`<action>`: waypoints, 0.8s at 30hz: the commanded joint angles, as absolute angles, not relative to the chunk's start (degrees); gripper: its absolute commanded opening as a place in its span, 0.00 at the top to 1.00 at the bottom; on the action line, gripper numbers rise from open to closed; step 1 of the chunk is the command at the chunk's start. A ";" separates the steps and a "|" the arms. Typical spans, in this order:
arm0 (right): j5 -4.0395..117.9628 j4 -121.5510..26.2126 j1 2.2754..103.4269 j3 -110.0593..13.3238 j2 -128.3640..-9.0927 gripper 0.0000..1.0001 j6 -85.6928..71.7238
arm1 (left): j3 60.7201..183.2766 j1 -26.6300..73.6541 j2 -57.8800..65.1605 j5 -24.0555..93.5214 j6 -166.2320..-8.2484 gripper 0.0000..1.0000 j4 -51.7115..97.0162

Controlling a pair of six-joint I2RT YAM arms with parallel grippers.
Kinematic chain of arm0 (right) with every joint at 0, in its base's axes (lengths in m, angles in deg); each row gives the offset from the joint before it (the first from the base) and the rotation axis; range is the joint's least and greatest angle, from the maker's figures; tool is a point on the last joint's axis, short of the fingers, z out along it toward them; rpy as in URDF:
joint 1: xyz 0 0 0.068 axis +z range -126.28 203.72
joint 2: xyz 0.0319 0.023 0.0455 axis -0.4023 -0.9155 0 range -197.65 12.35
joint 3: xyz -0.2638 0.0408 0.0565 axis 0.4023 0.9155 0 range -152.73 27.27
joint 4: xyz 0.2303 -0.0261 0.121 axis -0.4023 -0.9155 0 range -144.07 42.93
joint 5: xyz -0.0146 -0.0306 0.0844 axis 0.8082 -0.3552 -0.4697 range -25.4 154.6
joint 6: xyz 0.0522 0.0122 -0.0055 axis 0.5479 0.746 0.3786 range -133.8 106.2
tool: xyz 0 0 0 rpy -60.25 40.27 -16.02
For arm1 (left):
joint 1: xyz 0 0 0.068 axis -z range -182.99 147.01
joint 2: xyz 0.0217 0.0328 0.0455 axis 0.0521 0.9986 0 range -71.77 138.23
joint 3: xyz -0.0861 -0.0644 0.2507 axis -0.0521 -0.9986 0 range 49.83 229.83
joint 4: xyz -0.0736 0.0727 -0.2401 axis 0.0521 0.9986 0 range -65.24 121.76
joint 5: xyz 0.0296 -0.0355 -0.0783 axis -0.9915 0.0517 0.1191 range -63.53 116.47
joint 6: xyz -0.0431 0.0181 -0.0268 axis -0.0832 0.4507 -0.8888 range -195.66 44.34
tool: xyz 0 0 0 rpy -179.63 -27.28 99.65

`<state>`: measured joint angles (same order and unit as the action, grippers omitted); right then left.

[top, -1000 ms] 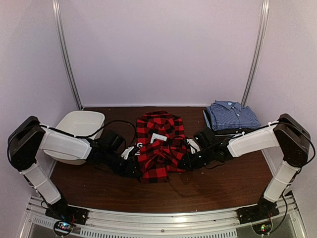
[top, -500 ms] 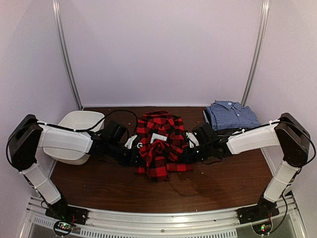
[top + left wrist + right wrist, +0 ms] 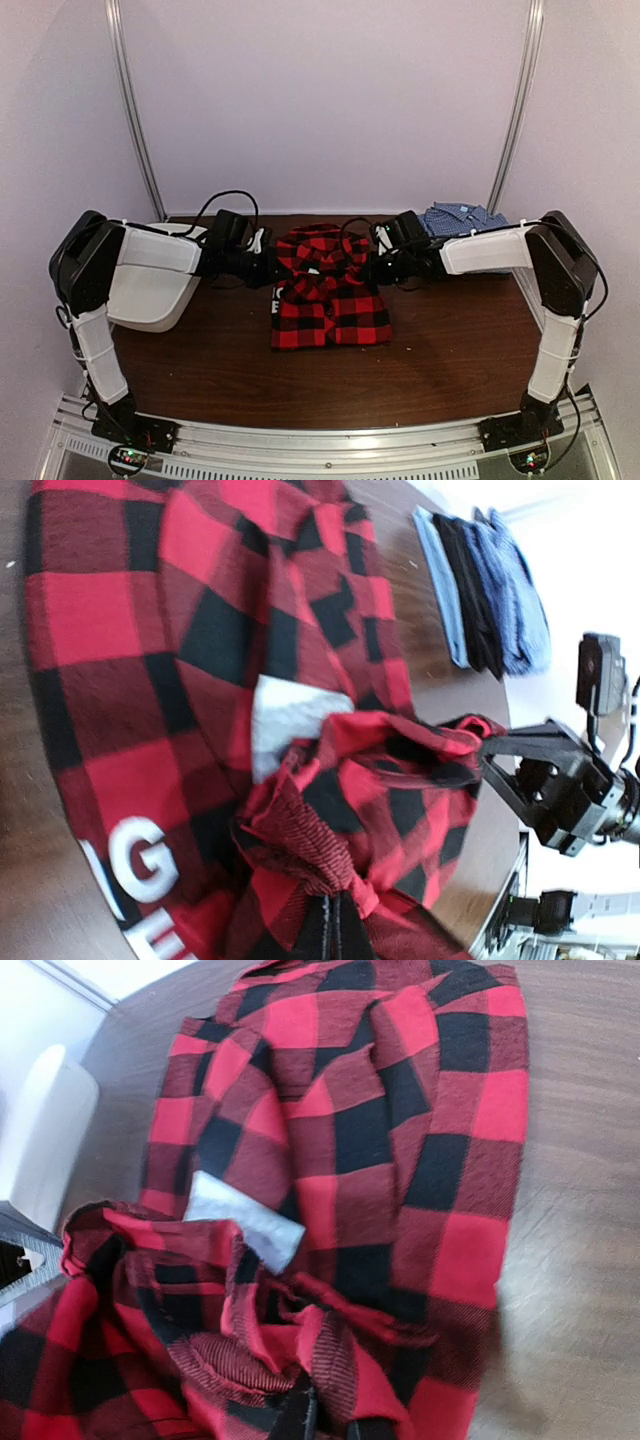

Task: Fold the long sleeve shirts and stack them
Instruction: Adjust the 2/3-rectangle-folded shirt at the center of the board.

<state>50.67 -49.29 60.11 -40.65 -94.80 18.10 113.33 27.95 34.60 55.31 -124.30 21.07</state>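
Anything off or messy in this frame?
Nothing spilled or damaged. The red plaid shirt is mid-fold: the left hand and right hand pinch its edge, and the cloth between them sags in a crumpled bunch, not a flat crease. The blue check shirt sits folded far right.

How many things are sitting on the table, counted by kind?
Shirts: 4 (red-and-black plaid shirt, blue check shirt, black shirt, light blue shirt)
White tub: 1
Total: 5
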 commanded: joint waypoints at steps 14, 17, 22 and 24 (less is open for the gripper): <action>56.09 -56.17 56.24 -46.94 -94.99 0.51 13.55 | 115.82 24.23 38.17 47.96 -130.28 0.88 15.42; 57.43 -56.99 56.31 -46.64 -93.83 0.52 13.47 | 114.07 23.60 36.88 47.07 -130.24 0.89 15.02; 59.79 -57.77 57.73 -46.45 -91.46 0.52 12.66 | 114.34 23.20 36.86 48.07 -128.31 0.76 14.96; 59.53 -57.71 58.95 -46.60 -91.37 0.53 12.21 | 114.55 23.20 36.51 47.36 -127.75 0.72 15.71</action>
